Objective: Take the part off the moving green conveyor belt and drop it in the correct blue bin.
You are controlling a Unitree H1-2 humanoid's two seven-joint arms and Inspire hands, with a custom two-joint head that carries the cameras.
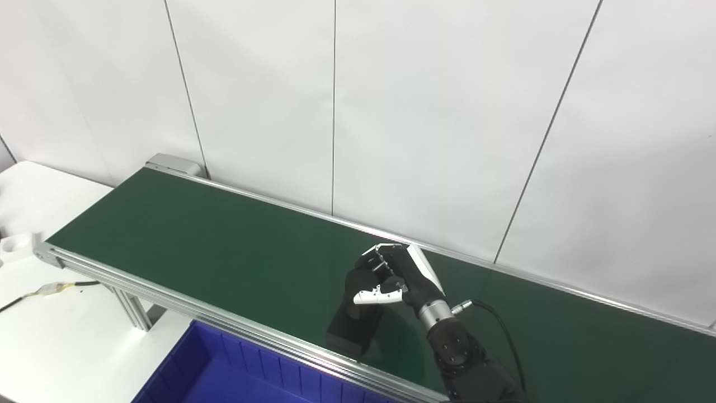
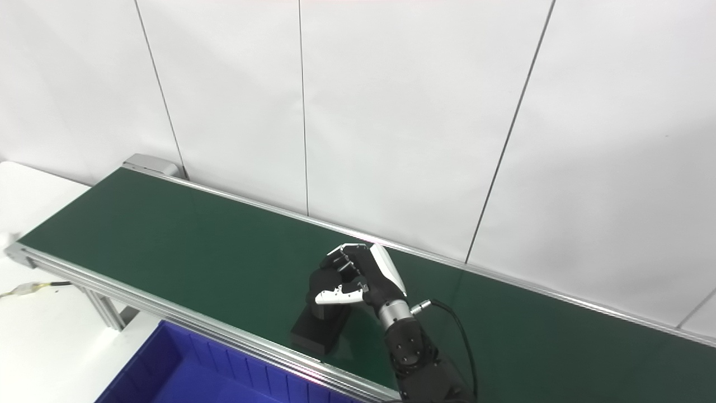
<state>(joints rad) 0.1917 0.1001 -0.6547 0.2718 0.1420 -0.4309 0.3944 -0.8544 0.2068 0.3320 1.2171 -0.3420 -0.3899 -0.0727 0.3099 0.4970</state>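
A black block-shaped part (image 1: 351,327) stands on the green conveyor belt (image 1: 196,240), close to the belt's near rail. My right hand (image 1: 391,277) reaches over the belt from the lower right, and its fingers and white-tipped thumb are curled around the part's upper end. The part's lower end looks to be touching the belt. The same grasp shows in the right eye view, with the hand (image 2: 358,277) on the part (image 2: 318,330). My left hand is not in view.
A blue bin (image 1: 224,375) with ribbed walls sits below the belt's near rail at the bottom left. A white table (image 1: 50,336) at the left holds a small white piece (image 1: 14,245) and a cable (image 1: 50,289). White wall panels stand behind the belt.
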